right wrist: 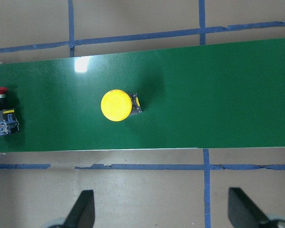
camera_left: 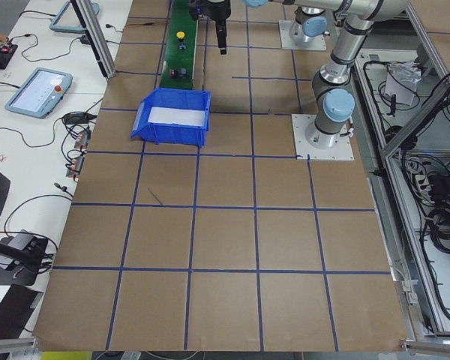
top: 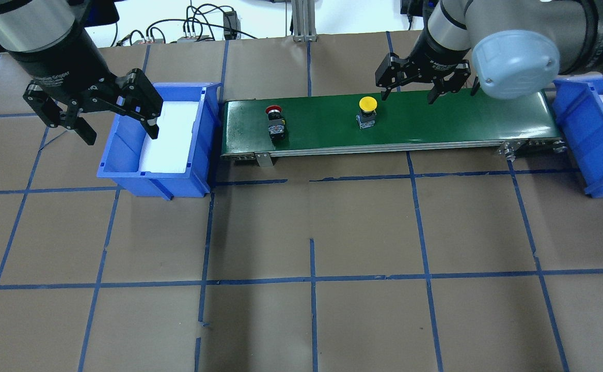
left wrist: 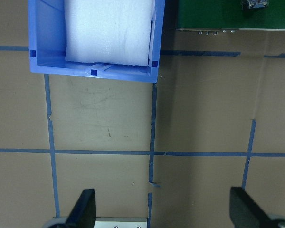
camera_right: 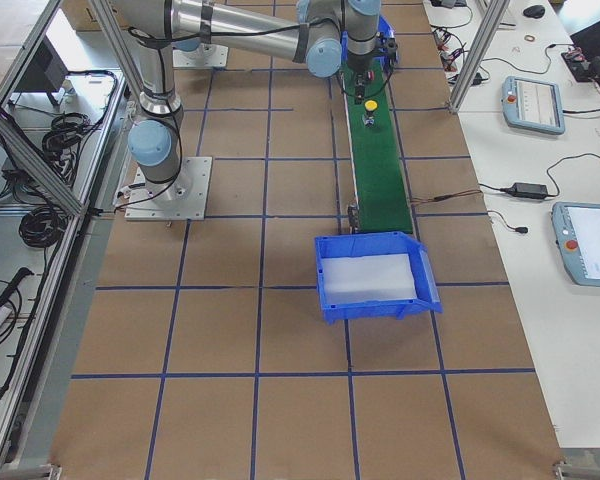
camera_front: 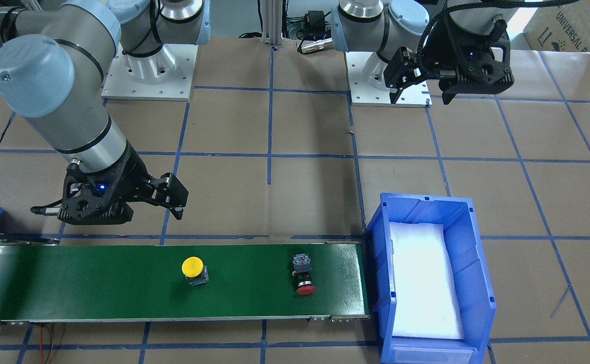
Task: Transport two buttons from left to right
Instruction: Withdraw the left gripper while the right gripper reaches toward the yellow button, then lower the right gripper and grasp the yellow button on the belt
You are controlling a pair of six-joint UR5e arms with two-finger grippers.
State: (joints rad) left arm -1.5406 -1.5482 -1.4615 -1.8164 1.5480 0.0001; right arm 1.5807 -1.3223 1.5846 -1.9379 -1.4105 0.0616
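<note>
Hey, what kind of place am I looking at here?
Probably a robotics lab or test cell: two robot arms bolted to a tape-gridded table, a green conveyor between blue bins, and teach pendants on the side bench.

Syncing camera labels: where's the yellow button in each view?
Front-facing: yellow button on the belt, left of centre.
Overhead: button mid-belt, upper middle.
Left side view: button tiny, near the top edge.
Right side view: button small, upper middle.
Left wrist: not in view.
Right wrist: button left of centre.
Shared landmark: the green belt it sits on.
</note>
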